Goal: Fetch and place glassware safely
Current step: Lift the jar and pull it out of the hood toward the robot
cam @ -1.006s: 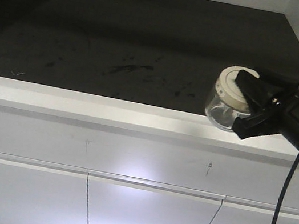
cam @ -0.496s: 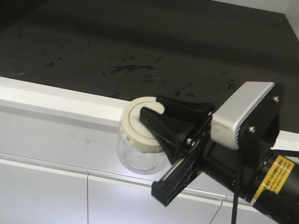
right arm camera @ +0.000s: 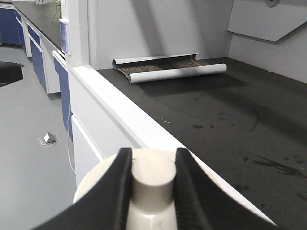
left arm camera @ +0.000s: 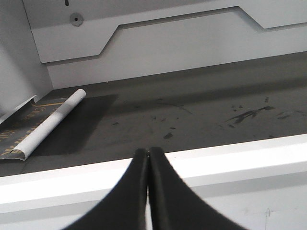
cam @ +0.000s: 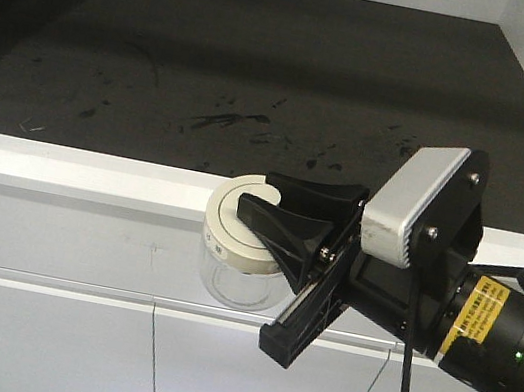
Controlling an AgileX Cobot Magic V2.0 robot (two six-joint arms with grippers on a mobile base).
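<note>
1. Exterior front-facing view: the right end effector (cam: 255,191) holds a small glass jar (cam: 229,269) by its cream lid (cam: 224,225). The jar is in the air, level with the white front edge (cam: 93,176) of the counter and not yet over the dark counter top (cam: 267,55).
2. The right wrist view shows the grip. The two black fingers (right arm camera: 114,191) are narrowed onto the lid's central knob (right arm camera: 152,181), one on each side. Nothing touches the glass body.
3. The left end effector (left arm camera: 147,157) is empty, with its pads pressed together. It points at the counter from the front, near a rolled sheet (left arm camera: 50,122) at the far left.
4. The step in hand looks like the carry onto the counter. The jar's base should rise above the white edge before it moves inward, because a knock there could crack the glass.
5. The jar's weight hangs from the lid alone, and the views do not show how firmly the lid is seated. Slow, upright travel without jerks would be wise.
6. The scuffed middle of the counter top, well apart from the rolled sheet, seems a good place to set it down.
7. The jar should come straight down until its base bears on the surface. Only then should the fingers spread, and they should lift clear without dragging the knob.
</note>
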